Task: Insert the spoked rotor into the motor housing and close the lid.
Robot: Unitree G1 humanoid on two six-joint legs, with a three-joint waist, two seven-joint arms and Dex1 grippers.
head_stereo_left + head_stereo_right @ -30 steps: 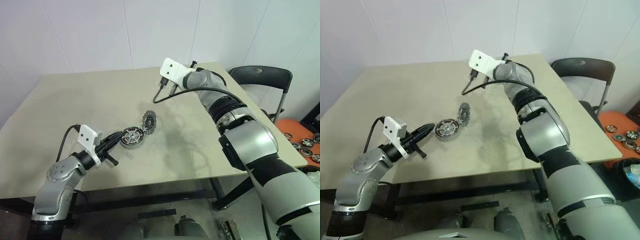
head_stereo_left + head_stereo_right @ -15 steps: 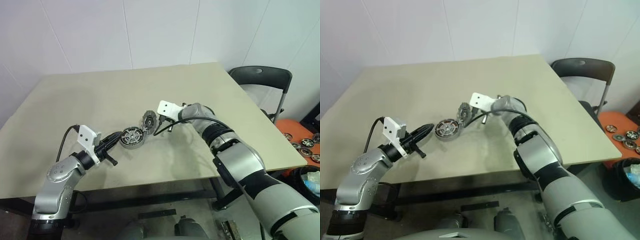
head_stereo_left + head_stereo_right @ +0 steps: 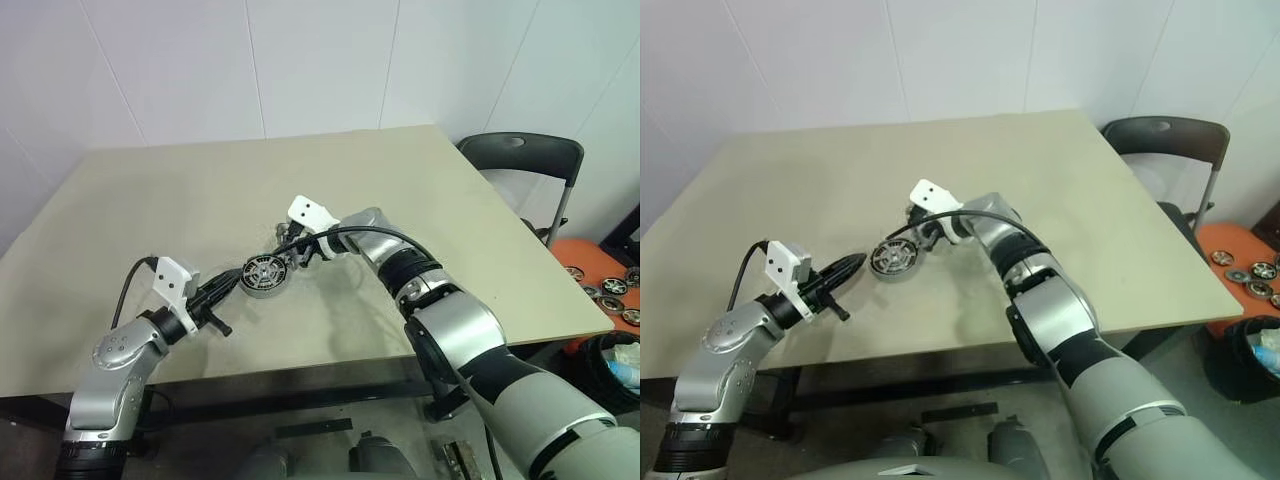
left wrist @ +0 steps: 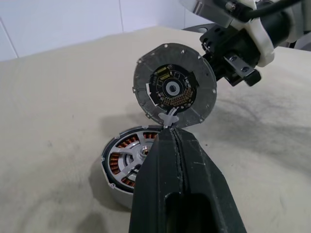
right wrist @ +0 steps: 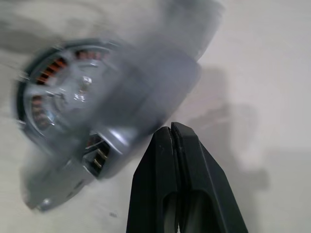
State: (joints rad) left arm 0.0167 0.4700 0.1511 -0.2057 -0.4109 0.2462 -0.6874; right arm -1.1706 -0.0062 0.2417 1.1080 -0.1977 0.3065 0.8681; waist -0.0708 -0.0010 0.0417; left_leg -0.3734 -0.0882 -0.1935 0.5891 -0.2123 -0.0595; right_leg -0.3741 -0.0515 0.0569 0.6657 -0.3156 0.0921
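Left eye view: a beige table (image 3: 420, 190) was seen, with the motor housing (image 3: 265, 275) lying near its middle, copper windings facing up and the spoked rotor (image 4: 137, 156) seated inside. The lid (image 4: 174, 90) was stood on edge, propped against the housing's far rim, its dark centre turned toward the left gripper (image 3: 226, 283). That gripper was held just beside the housing, fingers pressed together. The right gripper (image 5: 171, 132) was positioned behind the lid, fingers likewise pressed together on nothing.
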